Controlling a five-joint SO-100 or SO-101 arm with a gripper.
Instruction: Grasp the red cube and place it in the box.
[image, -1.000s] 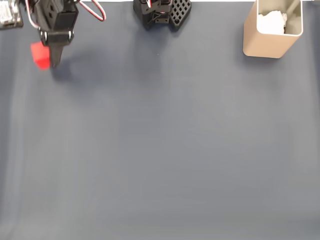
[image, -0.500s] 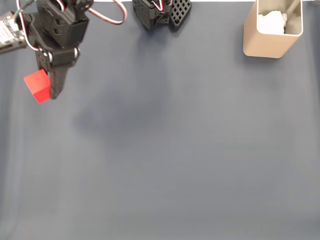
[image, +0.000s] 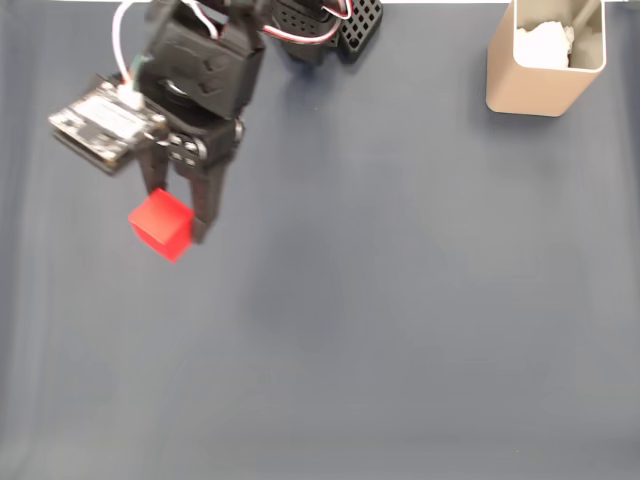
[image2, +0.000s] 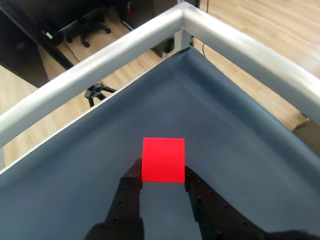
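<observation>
The red cube (image: 160, 223) hangs above the blue-grey table at the left of the fixed view, with my gripper (image: 178, 225) shut on it. Both black fingers clamp its sides. The wrist view looks down past the fingers (image2: 131, 186) at the red cube (image2: 163, 159) held between them, over the table's corner. The beige box (image: 545, 60) stands upright at the far right top of the fixed view, well away from the gripper, with something white crumpled inside it.
The arm's black base (image: 325, 25) sits at the top middle of the fixed view. A small circuit board (image: 105, 122) rides on the arm. The wrist view shows the table's metal rim (image2: 125, 47), with a wooden floor and an office chair beyond it.
The arm has lifted the cube off the far left of the table and carried it right and toward the middle, turning as it went. The box has not moved.
</observation>
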